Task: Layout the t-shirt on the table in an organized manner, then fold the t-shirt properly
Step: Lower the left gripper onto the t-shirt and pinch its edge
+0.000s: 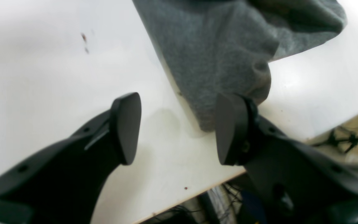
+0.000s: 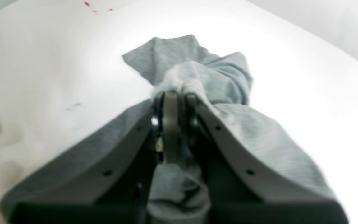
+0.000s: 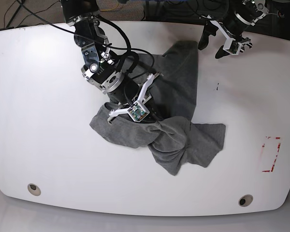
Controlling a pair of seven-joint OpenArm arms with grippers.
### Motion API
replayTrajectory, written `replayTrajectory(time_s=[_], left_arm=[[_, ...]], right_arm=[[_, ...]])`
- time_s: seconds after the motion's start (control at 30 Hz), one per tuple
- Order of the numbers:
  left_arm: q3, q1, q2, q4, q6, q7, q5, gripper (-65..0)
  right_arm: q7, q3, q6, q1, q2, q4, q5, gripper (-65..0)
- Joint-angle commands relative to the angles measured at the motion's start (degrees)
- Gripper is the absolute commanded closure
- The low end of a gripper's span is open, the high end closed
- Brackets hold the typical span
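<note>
The dark grey t-shirt (image 3: 183, 140) lies crumpled in the middle of the white table (image 3: 48, 121), one part reaching toward the far edge. My right gripper (image 3: 144, 115) is shut on a bunched fold of the t-shirt (image 2: 222, 77); in the right wrist view the cloth wraps over the closed fingertips (image 2: 171, 99). My left gripper (image 3: 211, 47) hovers open at the far edge, near the shirt's far end. In the left wrist view a corner of the t-shirt (image 1: 210, 56) lies just ahead of the open left gripper (image 1: 177, 130), close to its right finger (image 1: 228, 130), with nothing clamped.
Red tape marks (image 3: 270, 154) sit at the table's right side. Two round grommet holes (image 3: 34, 188) (image 3: 245, 199) are near the front edge. The table edge (image 1: 197, 189) runs just under the left gripper, with cables below it.
</note>
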Motion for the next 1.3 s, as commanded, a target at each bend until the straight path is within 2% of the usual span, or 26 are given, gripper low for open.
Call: replayTrajectory(time_s=[0.0, 0.23, 0.67, 0.87, 1.0, 1.13, 1.17, 1.27], left_arm=[[-0.3, -0.8, 1.3, -0.1, -0.1, -0.6, 0.1, -35.3], [-0.4, -4.1, 4.0, -2.3, -0.1, 4.5, 6.0, -35.3], [1.1, -7.8, 5.6, -9.9, -0.1, 6.2, 5.7, -35.7], [5.6, -7.6, 5.5, -10.6, -0.1, 6.3, 5.7, -35.7], [8.4, -7.4, 5.5, -10.6, -0.1, 8.4, 5.7, -35.7], [9.6, -7.8, 5.5, -10.5, -0.1, 13.1, 5.7, -35.0], [9.7, -7.8, 5.5, -10.5, -0.1, 13.6, 5.7, -34.4], [9.8, -8.5, 5.6, -10.3, -0.1, 13.9, 5.7, -26.8]], right_arm=[[1.8, 0.1, -0.1, 1.0, -0.1, 1.7, 0.3, 0.0], [1.8, 0.1, -0.1, 1.0, 0.1, 2.1, 0.3, 0.0], [1.8, 0.0, 0.0, 0.7, 0.1, 2.3, 0.3, 0.0], [1.8, 0.0, 0.0, 0.7, 0.1, 2.3, 0.3, 0.0], [1.8, 0.0, 0.0, 0.7, 0.1, 2.2, 0.3, 0.0], [1.8, 0.0, 0.0, 0.7, 0.1, 2.2, 0.5, 0.0], [1.8, 0.0, 0.0, 0.7, 0.1, 2.2, 0.5, 0.0], [1.8, 0.0, 0.0, 0.6, 0.1, 2.2, 0.6, 0.0]])
